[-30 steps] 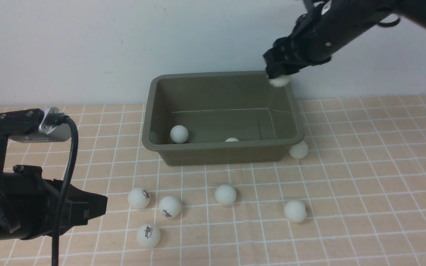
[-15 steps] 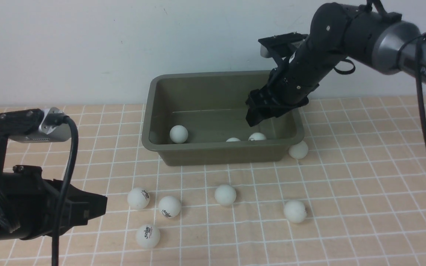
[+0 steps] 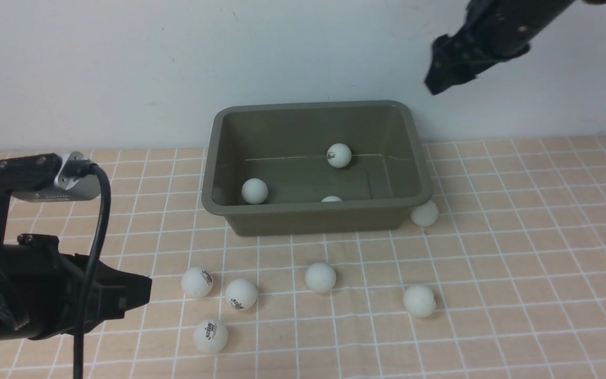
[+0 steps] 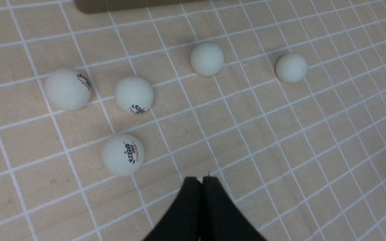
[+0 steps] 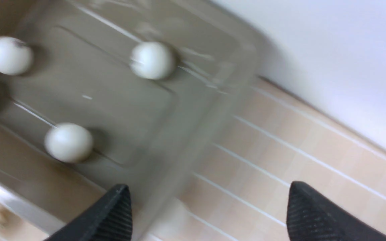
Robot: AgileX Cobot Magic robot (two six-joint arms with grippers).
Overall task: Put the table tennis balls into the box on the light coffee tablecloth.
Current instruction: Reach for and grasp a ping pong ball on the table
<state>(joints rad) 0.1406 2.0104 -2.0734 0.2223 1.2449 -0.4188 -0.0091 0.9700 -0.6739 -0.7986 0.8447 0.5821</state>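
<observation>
The olive-green box (image 3: 313, 209) stands on the light coffee tablecloth (image 3: 518, 237). Several table tennis balls lie inside it, among them one near the back (image 3: 339, 155) and one at the front left (image 3: 254, 190). In the right wrist view they show blurred (image 5: 151, 60). Several more balls lie on the cloth in front (image 3: 320, 277), and one touches the box's front right corner (image 3: 424, 213). My right gripper (image 3: 434, 84) (image 5: 208, 187) hangs open and empty, high above the box's back right corner. My left gripper (image 3: 145, 295) (image 4: 202, 179) is shut and empty, near a logo ball (image 4: 122, 154).
A white wall (image 3: 124, 68) rises right behind the box. My left arm's camera and black cable (image 3: 66, 181) fill the lower left of the front view. Three logo balls (image 3: 197, 282) cluster in front of the left gripper.
The right gripper opened and let its ball go into the box, dipped in, then rose up and to the right. The ball now rests near the box's back. The left arm stayed put.
</observation>
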